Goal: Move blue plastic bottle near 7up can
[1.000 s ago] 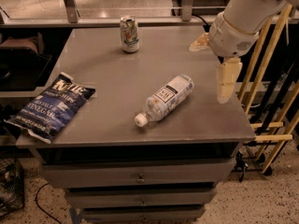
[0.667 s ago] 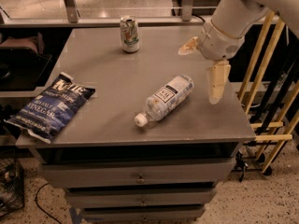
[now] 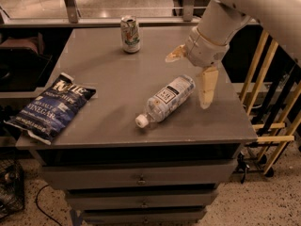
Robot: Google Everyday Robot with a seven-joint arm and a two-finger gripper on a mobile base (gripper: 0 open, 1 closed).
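Nearest, at the bottom of the frame, stacked drawers [image 3: 141, 179] sit under the grey tabletop [image 3: 113, 74]. On the tabletop's left edge lies one dark blue chip bag [image 3: 51, 105], partly overhanging.

Right of centre lies the one blue plastic bottle [image 3: 167, 100]. It is on its side, with its white cap pointing to the lower left and its base to the upper right. It looks light and thin-walled, so it will likely dent under a hard squeeze. Being round and smooth, it could roll or slip away if nudged off-centre. The labelled middle of the body looks like the best place to take hold, with the fingers closing across its width rather than on the narrow neck.

Just beyond the bottle's base hangs the one hand [image 3: 188, 76]. Its two pale fingers are spread wide apart and grip nothing. One finger points down beside the bottle, the other toward the left.

Farthest, in the upper middle of the frame, the single 7up can [image 3: 130, 34] stands upright near the tabletop's back edge, well apart from the bottle.
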